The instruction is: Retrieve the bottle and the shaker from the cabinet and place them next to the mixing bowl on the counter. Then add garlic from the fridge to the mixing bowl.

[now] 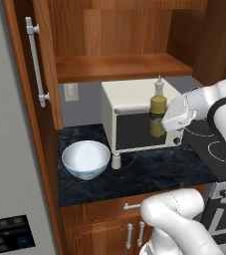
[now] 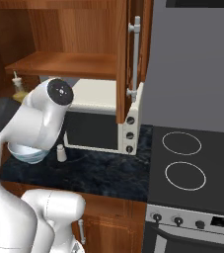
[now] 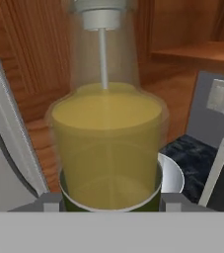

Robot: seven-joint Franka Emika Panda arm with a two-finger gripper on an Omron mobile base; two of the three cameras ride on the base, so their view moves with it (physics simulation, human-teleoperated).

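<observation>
The fingers (image 3: pixel 51 201) show only as two small grey tips at the bottom of the hand view, one on each side of the bottle (image 3: pixel 108 148), and they press against its middle. The gripper (image 1: pixel 170 121) is therefore closed around the bottle and holds it upright. The bottle fills almost the whole hand view: a clear body with yellow liquid, a dark green band around the middle and a grey cap with a thin tube going down into the liquid.

In the left base view the bottle (image 1: pixel 158 102) hangs in the air in front of the microwave (image 1: pixel 134 112), above the counter (image 1: pixel 149 172), and the gripper is at its right side. In the right base view only the top of the bottle (image 2: pixel 18 86) is visible at the left edge, behind the arm.

The bowl (image 1: pixel 86 159) stands on the counter, left of the microwave and near its front foot. It is white inside and pale blue outside. In the hand view a part of its rim (image 3: pixel 172 175) shows behind the bottle.

The shaker (image 2: pixel 61 153), small and white, stands on the counter just in front of the microwave, a little right of the bowl (image 2: pixel 27 153).

Further back, the cabinet (image 1: pixel 119 67) above the microwave is open and its door (image 1: pixel 47 60) is swung to the left.
</observation>
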